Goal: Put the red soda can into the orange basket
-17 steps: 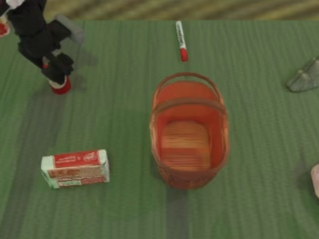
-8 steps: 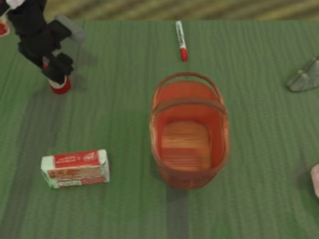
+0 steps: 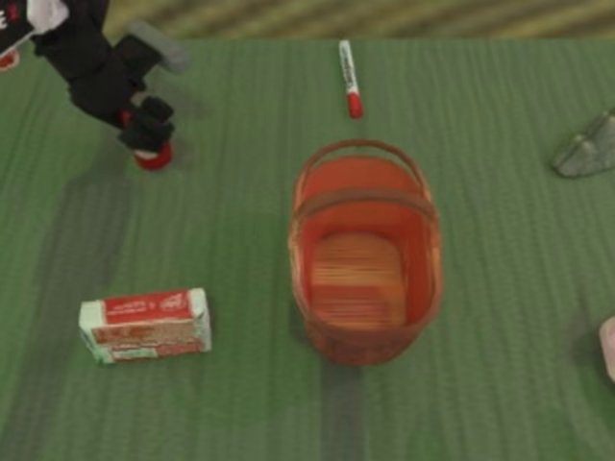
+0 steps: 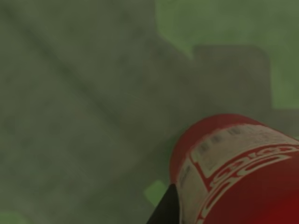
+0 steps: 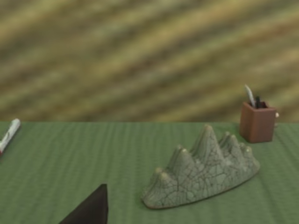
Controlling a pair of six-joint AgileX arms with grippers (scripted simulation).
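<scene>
My left gripper (image 3: 146,133) is shut on the red soda can (image 3: 154,157) at the table's far left, well to the left of the orange basket (image 3: 365,252). The left wrist view shows the can (image 4: 238,172) close up, with its white label and one dark finger (image 4: 163,212) against its side, and the shaded green table beneath. The basket stands upright in the middle with its hoop handle across the top and nothing inside. My right gripper (image 5: 88,210) shows only as a dark tip in the right wrist view and is outside the top view.
A red-and-white box (image 3: 144,325) lies at the front left. A red-capped marker (image 3: 349,77) lies at the back centre. A grey-green ridged ceramic piece (image 3: 586,146) sits at the far right, with a brown pen holder (image 5: 257,122) behind it. A pale object (image 3: 607,348) touches the right edge.
My left gripper has moved right and slightly towards the back with the red can in it. The basket, box and marker have stayed put.
</scene>
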